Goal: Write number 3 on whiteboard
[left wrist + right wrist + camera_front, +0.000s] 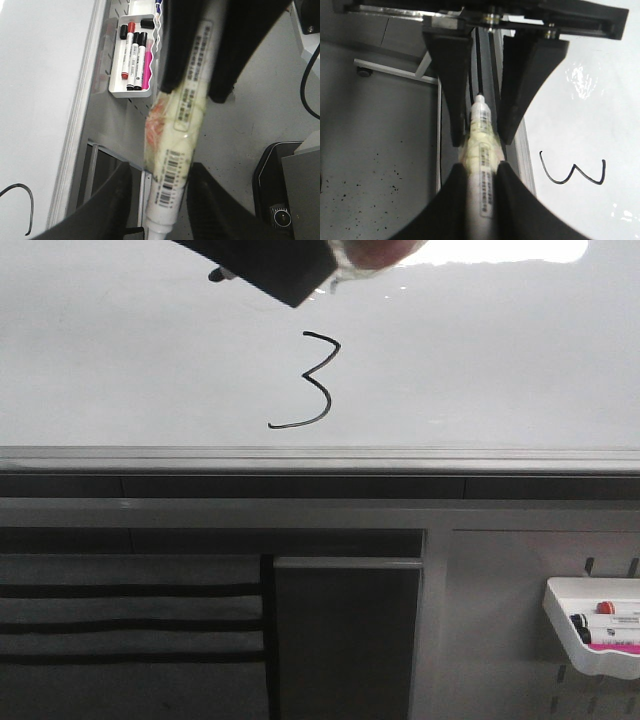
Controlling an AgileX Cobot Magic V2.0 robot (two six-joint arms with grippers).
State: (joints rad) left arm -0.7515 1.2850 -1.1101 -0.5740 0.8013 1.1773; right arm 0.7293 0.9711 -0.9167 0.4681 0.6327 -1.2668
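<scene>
The number 3 (310,380) is drawn in thin black line on the whiteboard (480,350), low and near its middle, with its tail sweeping left. It also shows on the whiteboard (580,100) in the right wrist view as the number 3 (572,172). A white marker (481,145) wrapped in yellowish tape is held off the board's edge. My right gripper (481,167) is shut on its barrel. My left gripper (161,170) straddles the marker (180,115) near its white end, open, with a gap on one side. A dark gripper part crosses the front view's top edge.
A grey metal strip (320,455) runs along the board's near edge. A small white tray (590,625) with several markers hangs on the pegboard at lower right, also seen as the tray (132,55). A black box (280,185) stands on the grey floor.
</scene>
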